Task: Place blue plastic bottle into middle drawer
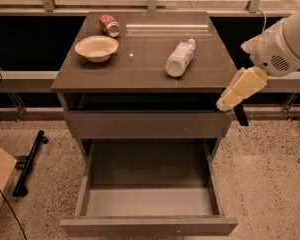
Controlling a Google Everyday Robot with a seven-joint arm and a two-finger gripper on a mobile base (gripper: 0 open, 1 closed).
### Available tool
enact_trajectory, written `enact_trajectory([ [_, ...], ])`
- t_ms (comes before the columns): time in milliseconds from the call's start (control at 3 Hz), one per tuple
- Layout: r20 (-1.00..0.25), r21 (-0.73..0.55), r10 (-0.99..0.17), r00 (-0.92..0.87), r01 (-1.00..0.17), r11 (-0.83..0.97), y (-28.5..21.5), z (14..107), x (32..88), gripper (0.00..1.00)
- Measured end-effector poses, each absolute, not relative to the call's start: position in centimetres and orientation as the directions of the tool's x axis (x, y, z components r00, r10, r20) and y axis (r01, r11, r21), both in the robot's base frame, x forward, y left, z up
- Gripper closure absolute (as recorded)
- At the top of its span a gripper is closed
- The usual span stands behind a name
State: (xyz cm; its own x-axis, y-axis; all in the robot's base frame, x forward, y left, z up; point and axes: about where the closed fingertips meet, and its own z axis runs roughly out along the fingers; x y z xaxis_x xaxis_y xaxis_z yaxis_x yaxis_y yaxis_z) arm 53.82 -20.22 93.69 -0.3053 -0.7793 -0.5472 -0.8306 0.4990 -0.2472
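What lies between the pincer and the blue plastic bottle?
In the camera view, only bare cabinet top lies between the blue plastic bottle and the pincer, which hangs beside the top's near corner.

Gripper (238,115) beside cabinet (145,125) right corner, plainly visible; arm (285,44) cropped at edge
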Motion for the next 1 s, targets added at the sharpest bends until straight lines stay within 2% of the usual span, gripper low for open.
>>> enact_trajectory([
  [333, -0.572, -0.237, -0.745, -0.345, -0.8, 0.552, -20.1, 93.4, 54.8, 0.0],
  [1000, -0.724, -0.158, -0.583, -0.368, -0.734, 0.66, -17.7, 92.5, 59.8, 0.0],
])
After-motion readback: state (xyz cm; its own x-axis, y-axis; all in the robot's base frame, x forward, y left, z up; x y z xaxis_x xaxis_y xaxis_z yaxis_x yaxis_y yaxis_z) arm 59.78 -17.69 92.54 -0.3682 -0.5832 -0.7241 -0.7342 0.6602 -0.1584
